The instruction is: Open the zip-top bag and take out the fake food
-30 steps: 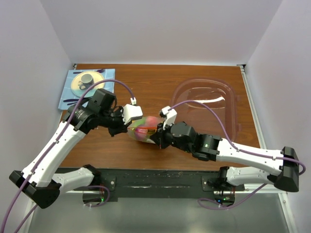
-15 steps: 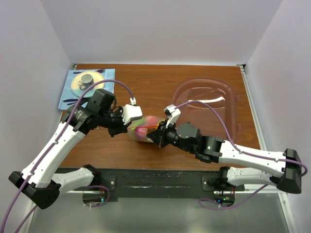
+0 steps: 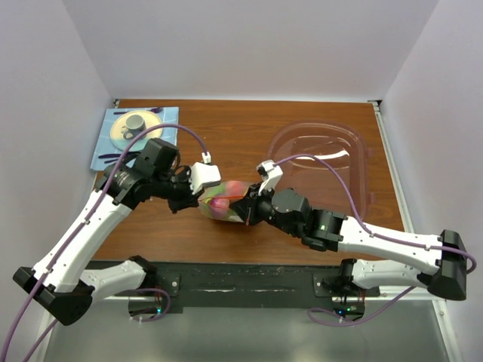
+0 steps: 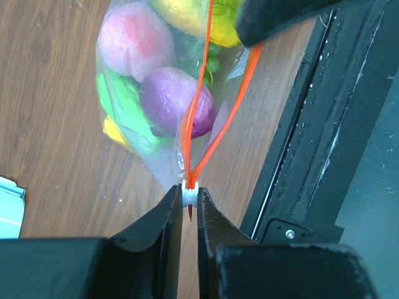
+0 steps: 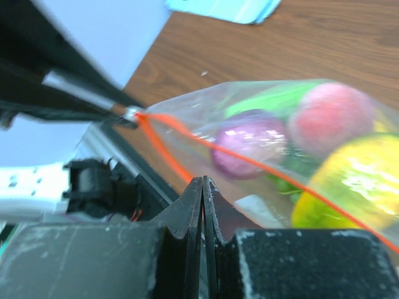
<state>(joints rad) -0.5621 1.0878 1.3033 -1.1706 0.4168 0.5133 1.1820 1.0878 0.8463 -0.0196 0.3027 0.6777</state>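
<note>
The zip-top bag (image 4: 163,167), a crinkly clear film pouch, hangs between the two hands just above the brown wood-grain worktop (image 3: 241,128). The left hand (image 4: 190,202) is closed narrow, its black tapered fingers nipping the small white slider (image 4: 190,194) at their very tips. From that slider the thin orange-red zip strip (image 4: 198,93) runs away from the left hand in two lines that spread into a slim V. The right hand (image 5: 202,185) is nearly shut with empty fingertips, beside the parted strip partway along it. Inside, just beyond the left fingertips, sits the fake food (image 4: 177,103): glossy rounded pieces in purple, pink, green and yellow. The left wrist view alone shows the slider and the parted strip clearly. The right wrist view shows the same strip from the other end, blurred, with a pale blue cloth (image 5: 230,9) far beyond. Only the top view shows the large clear pink-tinted oval tub (image 3: 324,139) on the outer side of the right hand, well apart. Against a second ago, the right wrist has swung slightly away from the arm bases, while the left arm and the bag have barely shifted.
</note>
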